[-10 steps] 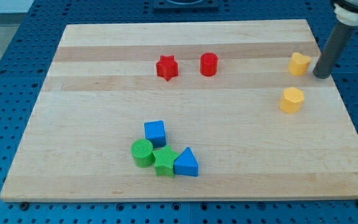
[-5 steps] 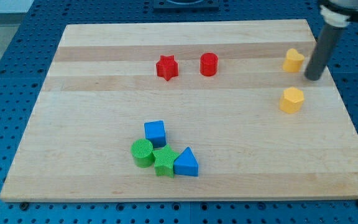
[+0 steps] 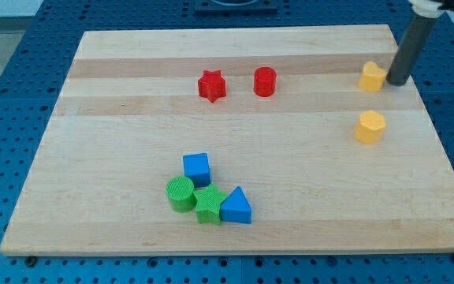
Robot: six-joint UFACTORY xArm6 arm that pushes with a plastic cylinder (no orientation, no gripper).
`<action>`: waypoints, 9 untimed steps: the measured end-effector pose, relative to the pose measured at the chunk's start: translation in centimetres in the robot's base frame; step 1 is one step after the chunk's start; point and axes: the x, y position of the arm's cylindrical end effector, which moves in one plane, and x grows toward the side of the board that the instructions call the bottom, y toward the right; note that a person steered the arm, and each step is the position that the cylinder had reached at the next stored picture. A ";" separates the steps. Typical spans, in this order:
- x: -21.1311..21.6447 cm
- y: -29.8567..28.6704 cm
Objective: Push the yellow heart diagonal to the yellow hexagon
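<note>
The yellow heart (image 3: 372,76) lies near the board's right edge, toward the view's top. The yellow hexagon (image 3: 370,126) lies just below it, a little apart. My tip (image 3: 398,82) is right beside the heart, on its right side, at or very near touching it. The dark rod rises from the tip toward the view's top right.
A red star (image 3: 210,85) and a red cylinder (image 3: 265,81) sit at the board's upper middle. A blue cube (image 3: 197,167), green cylinder (image 3: 180,194), green star (image 3: 208,205) and blue triangle (image 3: 236,207) cluster at the lower middle. The board's right edge (image 3: 436,142) is close to the tip.
The yellow heart has shifted slightly left and up. My tip moved left toward it, then up the view to sit beside the heart's right side.
</note>
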 end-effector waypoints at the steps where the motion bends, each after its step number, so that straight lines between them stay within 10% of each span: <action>1: 0.3 -1.3; 3: -2.5 3.7; 9: 0.8 -6.7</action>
